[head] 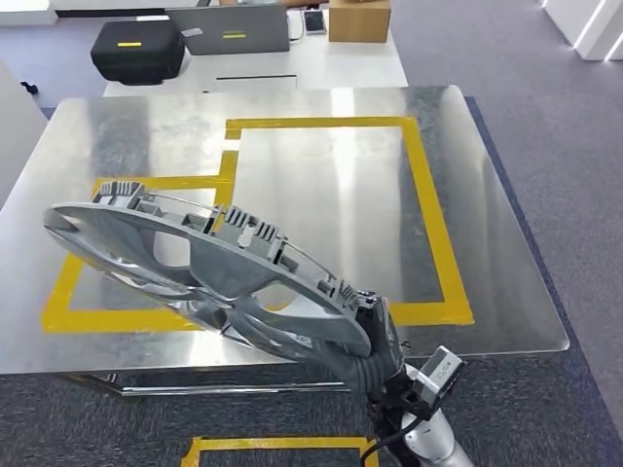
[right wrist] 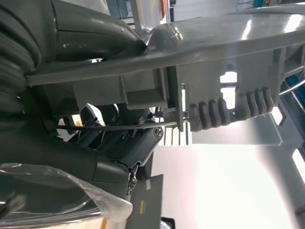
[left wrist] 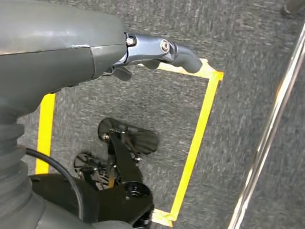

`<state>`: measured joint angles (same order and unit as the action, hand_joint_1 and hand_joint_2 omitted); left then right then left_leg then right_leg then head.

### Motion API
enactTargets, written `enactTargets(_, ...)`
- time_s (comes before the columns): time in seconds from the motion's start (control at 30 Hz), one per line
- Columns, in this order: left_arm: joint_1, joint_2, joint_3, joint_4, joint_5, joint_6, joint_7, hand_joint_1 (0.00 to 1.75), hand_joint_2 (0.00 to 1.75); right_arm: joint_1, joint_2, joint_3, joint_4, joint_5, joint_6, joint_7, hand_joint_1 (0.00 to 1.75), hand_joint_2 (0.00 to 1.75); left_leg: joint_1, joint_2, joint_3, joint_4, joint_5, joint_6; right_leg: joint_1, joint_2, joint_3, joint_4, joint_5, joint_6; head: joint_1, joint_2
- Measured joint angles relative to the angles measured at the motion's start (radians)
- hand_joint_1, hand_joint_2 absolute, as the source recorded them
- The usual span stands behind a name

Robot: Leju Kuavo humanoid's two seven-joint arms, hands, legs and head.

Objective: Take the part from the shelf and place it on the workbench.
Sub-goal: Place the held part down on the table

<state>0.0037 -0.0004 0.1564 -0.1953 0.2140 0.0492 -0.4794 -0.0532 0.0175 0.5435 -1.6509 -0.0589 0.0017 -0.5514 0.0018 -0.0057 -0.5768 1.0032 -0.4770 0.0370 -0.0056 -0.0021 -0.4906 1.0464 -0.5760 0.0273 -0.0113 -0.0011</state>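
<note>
A large grey wheel-cover part (head: 205, 258) with spokes and clips on its rim hangs tilted over the near left of the metal workbench (head: 485, 253). My right hand (head: 379, 341) grips its near rim from below the bench's front edge. In the right wrist view the part (right wrist: 223, 62) runs across the picture, with my right hand (right wrist: 118, 143) clamped on its rim beside a ribbed clip. My left hand (left wrist: 158, 50) hangs over the grey carpet, its fingers stretched out with nothing in them.
Yellow tape (head: 433, 224) marks rectangles on the bench top. Behind the bench stands a white table (head: 352, 63) with a black case (head: 138, 49), a laptop (head: 235, 29) and a cardboard box (head: 358, 19). Yellow tape (left wrist: 196, 143) frames a square on the carpet.
</note>
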Motion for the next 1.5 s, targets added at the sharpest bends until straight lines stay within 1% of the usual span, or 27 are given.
enactTargets(0.07, 0.0, 0.0, 0.001, 0.0, 0.001, 0.002, -0.001, 0.0, 1.75, -0.001, 0.0, 0.0, 0.0, -0.001, 0.0, -0.001, 1.75, 1.75, 0.005, -0.001, 0.03, -0.017, -0.01, 0.005, -0.002, 0.001, -0.075, 0.115, -0.017, 0.009, 0.004, 0.0)
enactTargets(0.13, 0.001, 0.0, 0.003, 0.0, 0.002, 0.008, -0.002, 0.0, 1.75, 0.001, 0.0, 0.0, 0.0, -0.001, 0.001, -0.001, 1.75, 1.75, 0.007, -0.002, 0.057, -0.024, -0.03, 0.004, -0.005, 0.001, -0.168, 0.213, -0.067, 0.018, 0.006, 0.0)
enactTargets(0.17, 0.002, -0.001, 0.004, 0.0, 0.003, 0.01, -0.003, 0.0, 1.75, 0.004, 0.0, 0.0, 0.0, -0.001, 0.0, -0.001, 1.75, 1.75, 0.008, -0.003, 0.074, -0.025, -0.042, 0.003, -0.006, 0.001, -0.199, 0.225, -0.087, 0.021, 0.006, 0.0)
enactTargets(0.2, 0.003, -0.001, 0.004, 0.0, 0.003, 0.012, -0.003, 0.0, 1.75, 0.006, 0.0, 0.0, 0.0, -0.001, 0.0, 0.0, 1.75, 1.75, 0.01, -0.004, 0.093, -0.026, -0.057, 0.0, -0.007, 0.001, -0.218, 0.209, -0.089, 0.022, 0.007, 0.0)
enactTargets(0.23, 0.004, -0.002, 0.005, 0.001, 0.004, 0.013, -0.004, 0.0, 1.75, 0.007, 0.0, 0.0, 0.001, -0.001, 0.0, 0.0, 1.75, 1.75, 0.011, -0.005, 0.115, -0.026, -0.073, -0.003, -0.007, 0.0, -0.223, 0.165, -0.061, 0.022, 0.007, 0.0)
enactTargets(0.3, 0.005, -0.003, 0.006, 0.002, 0.004, 0.014, -0.004, 0.0, 1.75, 0.01, 0.0, -0.001, 0.002, -0.001, 0.0, -0.001, 1.75, 1.75, 0.011, -0.007, 0.15, -0.025, -0.108, -0.011, -0.006, -0.003, -0.224, 0.054, 0.068, 0.014, 0.008, 0.0)
enactTargets(0.33, 0.005, -0.003, 0.007, 0.003, 0.005, 0.015, -0.005, 0.0, 1.75, 0.012, 0.0, -0.001, 0.003, -0.002, 0.0, -0.001, 1.75, 1.75, 0.01, -0.007, 0.164, -0.026, -0.125, -0.017, -0.003, -0.005, -0.219, 0.019, 0.12, 0.007, 0.009, 0.0)
enactTargets(0.37, 0.004, -0.003, 0.009, 0.004, 0.007, 0.016, -0.006, 0.0, 1.75, 0.014, 0.0, -0.002, 0.003, -0.001, 0.0, -0.001, 1.75, 1.75, 0.009, -0.007, 0.177, -0.028, -0.137, -0.024, -0.001, -0.005, -0.214, 0.003, 0.152, -0.002, 0.01, 0.0)
enactTargets(0.43, -0.003, -0.003, 0.015, 0.005, 0.009, 0.021, -0.008, 0.0, 1.75, 0.017, 0.0, -0.002, 0.001, 0.0, 0.0, 0.0, 1.75, 1.75, 0.008, -0.007, 0.194, -0.02, -0.136, -0.038, 0.0, -0.003, -0.191, 0.001, 0.143, -0.02, 0.014, 0.0)
enactTargets(0.47, -0.006, -0.003, 0.019, 0.005, 0.008, 0.024, -0.01, 0.0, 1.75, 0.018, 0.0, -0.003, 0.0, 0.001, -0.001, 0.0, 1.75, 1.75, 0.009, -0.006, 0.188, 0.008, -0.121, -0.043, -0.002, -0.003, -0.176, -0.004, 0.14, -0.026, 0.013, 0.0)
enactTargets(0.5, -0.009, -0.004, 0.02, 0.005, 0.006, 0.027, -0.016, 0.0, 1.75, 0.018, 0.0, -0.005, -0.001, 0.002, -0.003, -0.001, 1.75, 1.75, 0.009, -0.006, 0.163, 0.06, -0.101, -0.047, -0.004, -0.004, -0.159, -0.011, 0.135, -0.032, 0.012, 0.0)
enactTargets(0.53, -0.011, -0.005, 0.021, 0.005, 0.002, 0.029, -0.022, 0.0, 1.75, 0.018, 0.001, -0.007, -0.002, 0.005, -0.007, -0.003, 1.75, 1.75, 0.01, -0.006, 0.126, 0.124, -0.089, -0.051, -0.007, -0.005, -0.142, -0.018, 0.129, -0.035, 0.01, 0.0)
enactTargets(0.57, -0.011, -0.006, 0.021, 0.005, -0.003, 0.031, -0.03, 0.0, 1.75, 0.018, 0.001, -0.009, -0.003, 0.012, -0.013, -0.006, 1.75, 1.75, 0.011, -0.005, 0.083, 0.189, -0.096, -0.054, -0.007, -0.005, -0.126, -0.024, 0.12, -0.039, 0.009, 0.0)
enactTargets(0.6, -0.011, -0.006, 0.021, 0.005, -0.008, 0.031, -0.036, 0.0, 1.75, 0.019, 0.001, -0.011, -0.004, 0.027, -0.023, -0.009, 1.75, 1.75, 0.012, -0.005, 0.04, 0.237, -0.127, -0.058, -0.007, -0.003, -0.112, -0.028, 0.111, -0.042, 0.008, 0.0)
enactTargets(0.63, -0.009, -0.006, 0.021, 0.005, -0.012, 0.033, -0.037, 0.0, 1.75, 0.02, 0.001, -0.013, -0.004, 0.051, -0.037, -0.013, 1.75, 1.75, 0.012, -0.005, 0.005, 0.261, -0.174, -0.061, -0.007, 0.0, -0.098, -0.03, 0.1, -0.043, 0.009, 0.0)
enactTargets(0.67, -0.008, -0.006, 0.021, 0.005, -0.016, 0.035, -0.033, 0.0, 1.75, 0.021, 0.001, -0.015, -0.005, 0.084, -0.055, -0.017, 1.75, 1.75, 0.013, -0.005, -0.022, 0.264, -0.216, -0.063, -0.007, 0.004, -0.083, -0.031, 0.089, -0.044, 0.008, 0.0)
enactTargets(0.7, -0.007, -0.006, 0.021, 0.005, -0.02, 0.037, -0.025, 0.0, 1.75, 0.023, 0.001, -0.016, -0.005, 0.132, -0.08, -0.02, 1.75, 1.75, 0.014, -0.004, -0.039, 0.245, -0.235, -0.064, -0.007, 0.007, -0.068, -0.031, 0.077, -0.044, 0.008, 0.0)
enactTargets(0.73, -0.007, -0.006, 0.021, 0.005, -0.025, 0.041, -0.013, 0.0, 1.75, 0.025, 0.001, -0.016, -0.005, 0.192, -0.112, -0.022, 1.75, 1.75, 0.015, -0.004, -0.047, 0.207, -0.219, -0.064, -0.007, 0.01, -0.052, -0.031, 0.065, -0.043, 0.008, 0.0)
enactTargets(0.83, -0.004, -0.006, 0.018, 0.008, -0.05, 0.053, 0.034, 0.0, 1.75, 0.031, -0.012, -0.007, -0.002, 0.431, -0.251, -0.01, 1.75, 1.75, 0.014, -0.001, -0.052, 0.069, -0.038, -0.057, -0.005, 0.015, -0.022, -0.027, 0.032, -0.029, 0.007, 0.0)
enactTargets(0.87, -0.004, -0.007, 0.015, 0.01, -0.059, 0.057, 0.049, 0.0, 1.75, 0.032, -0.023, -0.002, 0.002, 0.517, -0.303, 0.005, 1.75, 1.75, 0.012, 0.0, -0.054, 0.051, 0.003, -0.051, -0.004, 0.016, -0.021, -0.027, 0.024, -0.022, 0.006, 0.0)
enactTargets(0.9, -0.003, -0.007, 0.012, 0.011, -0.067, 0.059, 0.062, 0.0, 1.75, 0.032, -0.037, 0.003, 0.007, 0.594, -0.352, 0.023, 1.75, 1.75, 0.009, 0.0, -0.056, 0.047, 0.018, -0.047, -0.004, 0.017, -0.02, -0.027, 0.018, -0.015, 0.006, 0.0)
enactTargets(1.0, -0.004, -0.011, -0.002, 0.011, -0.086, 0.058, 0.081, 0.0, 1.75, 0.022, -0.089, 0.011, 0.028, 0.753, -0.437, 0.087, 1.75, 1.75, 0.009, -0.004, -0.053, 0.039, 0.029, -0.044, -0.004, 0.014, -0.015, -0.035, 0.015, -0.016, 0.006, 0.0)
enactTargets(1.07, -0.007, -0.01, -0.01, 0.011, -0.095, 0.053, 0.087, 0.0, 1.75, 0.01, -0.131, 0.015, 0.043, 0.816, -0.43, 0.131, 1.75, 1.75, 0.008, -0.006, -0.052, 0.038, 0.028, -0.043, -0.004, 0.012, -0.006, -0.043, 0.017, -0.02, 0.006, 0.0)
enactTargets(1.2, -0.009, -0.008, -0.022, 0.011, -0.103, 0.042, 0.089, 0.0, 1.75, -0.028, -0.25, 0.042, 0.067, 0.896, -0.314, 0.206, 1.75, 1.75, 0.007, -0.007, -0.05, 0.038, 0.022, -0.034, -0.005, 0.012, 0.001, -0.061, 0.015, -0.017, 0.007, 0.0)
enactTargets(1.27, -0.009, -0.008, -0.027, 0.011, -0.103, 0.041, 0.089, 0.0, 1.75, -0.045, -0.301, 0.056, 0.076, 0.914, -0.287, 0.222, 1.75, 1.75, 0.006, -0.007, -0.048, 0.038, 0.02, -0.03, -0.005, 0.011, -0.001, -0.066, 0.015, -0.01, 0.007, 0.0)
enactTargets(1.37, -0.009, -0.008, -0.031, 0.011, -0.103, 0.041, 0.088, 0.0, 1.75, -0.067, -0.347, 0.072, 0.085, 0.925, -0.261, 0.235, 1.75, 1.75, 0.005, -0.007, -0.045, 0.038, 0.019, -0.027, -0.006, 0.011, 0.0, -0.07, 0.015, 0.005, 0.006, 0.0)
enactTargets(1.5, -0.009, -0.007, -0.031, 0.011, -0.101, 0.03, 0.087, 0.0, 1.75, -0.147, -0.412, 0.135, 0.101, 0.939, -0.116, 0.287, 1.75, 1.75, 0.005, -0.006, -0.041, 0.038, 0.02, -0.026, -0.006, 0.013, 0.002, -0.069, 0.017, 0.008, 0.006, 0.0)
